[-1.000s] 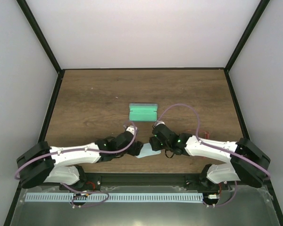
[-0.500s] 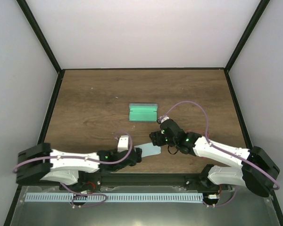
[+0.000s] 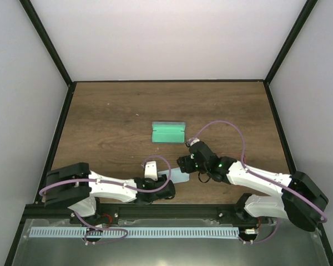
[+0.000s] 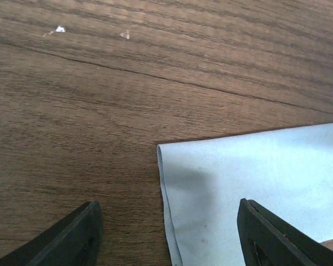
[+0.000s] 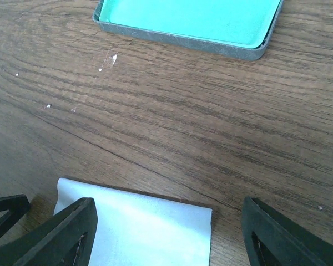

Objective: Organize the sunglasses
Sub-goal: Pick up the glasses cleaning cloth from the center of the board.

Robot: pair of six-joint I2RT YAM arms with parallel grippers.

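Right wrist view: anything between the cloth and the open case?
Only bare table with a few white specks separates the cloth from the case, clear in the right wrist view.

Sunglasses: thin red frame partly visible in overhead view. Not inside open case; green lining shows bare in overhead and right wrist views. On desk, just behind right forearm. Near desk partly covered by arms. Pose, state: cannot tell.
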